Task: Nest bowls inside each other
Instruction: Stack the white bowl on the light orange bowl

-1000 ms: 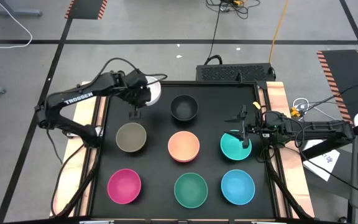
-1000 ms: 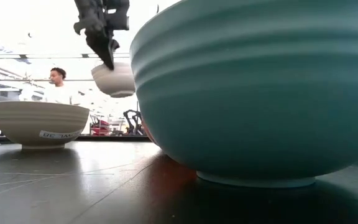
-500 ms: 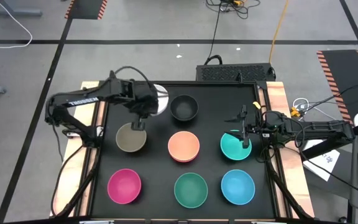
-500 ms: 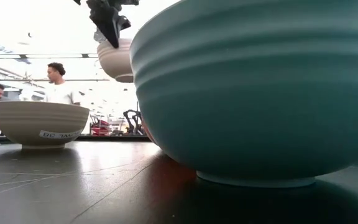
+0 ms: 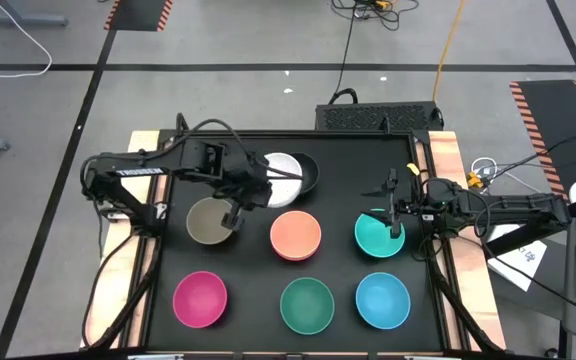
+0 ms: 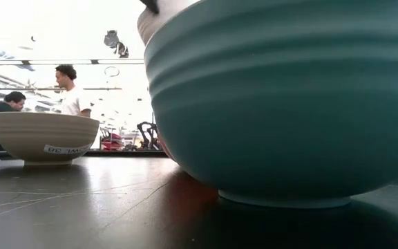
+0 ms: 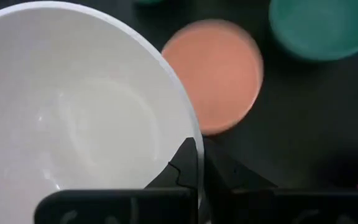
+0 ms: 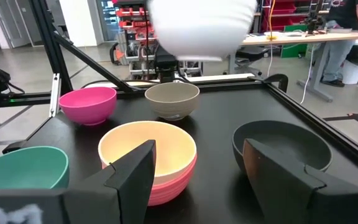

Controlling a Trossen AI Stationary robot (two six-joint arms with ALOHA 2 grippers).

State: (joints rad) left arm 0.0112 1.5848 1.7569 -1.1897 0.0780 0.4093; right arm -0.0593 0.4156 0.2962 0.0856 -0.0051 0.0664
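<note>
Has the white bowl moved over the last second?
Yes. Held by the left gripper, the white bowl has travelled rightward in the high view, from left of the black bowl to above it, covering most of it.

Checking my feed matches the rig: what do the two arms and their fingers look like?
Both are dark, jointed arms trailing black cables. The left arm carries white lettering along one link. The right gripper has two broad, matte black, wedge-shaped fingers.

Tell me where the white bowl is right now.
In the high view, the white bowl is held off the table by the left gripper, over the black bowl in the back row.
</note>
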